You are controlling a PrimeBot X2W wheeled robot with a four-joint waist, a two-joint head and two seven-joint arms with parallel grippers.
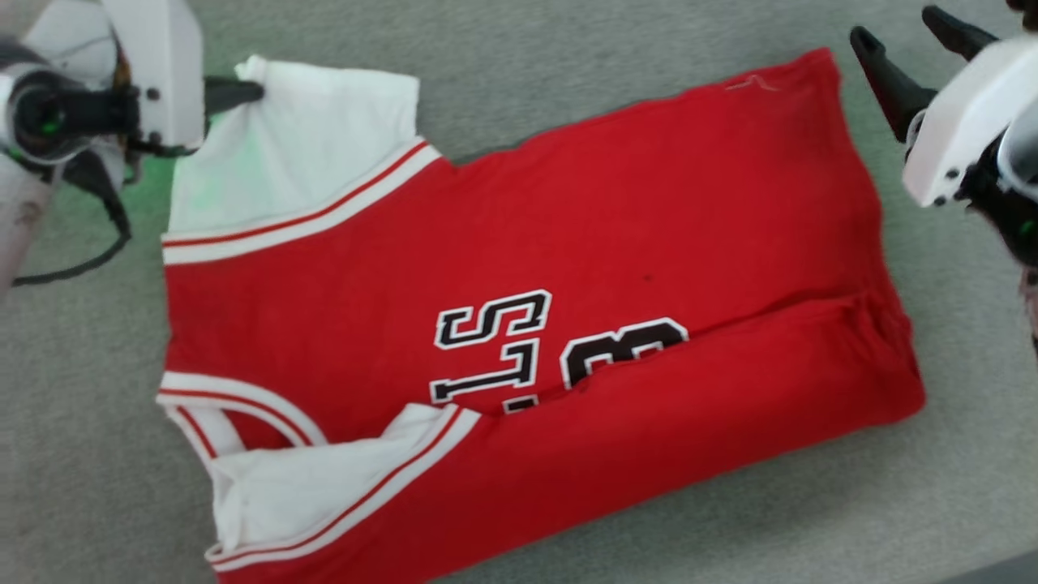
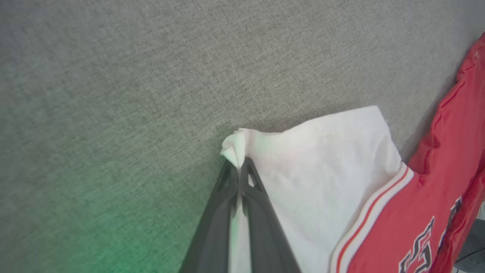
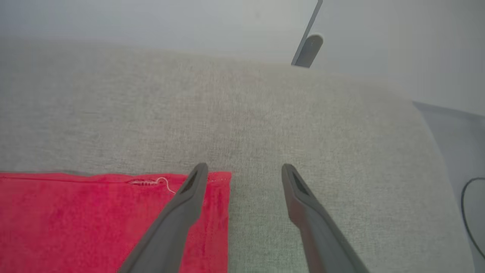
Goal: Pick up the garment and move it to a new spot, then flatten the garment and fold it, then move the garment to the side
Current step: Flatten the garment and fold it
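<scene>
Note that the grey fabric surface (image 1: pixel 568 65) lies under the garment (image 1: pixel 584 235), which rests flat on it with its near long side folded over part of the chest number. Observe the right gripper (image 3: pixel 244 170) just beside the garment's far hem corner, fingers spread apart and gripping nothing. Confirm that the left gripper (image 2: pixel 239 163) is clamped tight on the outer corner of the garment's far white sleeve (image 1: pixel 300 154).

Setting: looks like a robot test lab. Desk (image 3: pixel 265 113) is covered in plain grey woven cloth, with the garment (image 1: pixel 519 324) spread on it. Right wrist view: bare pale wall (image 3: pixel 151 19) at 12 o'clock, grey post (image 3: pixel 308 47) at 1 o'clock, dark cable (image 3: pixel 462 199) at 4 o'clock.
</scene>
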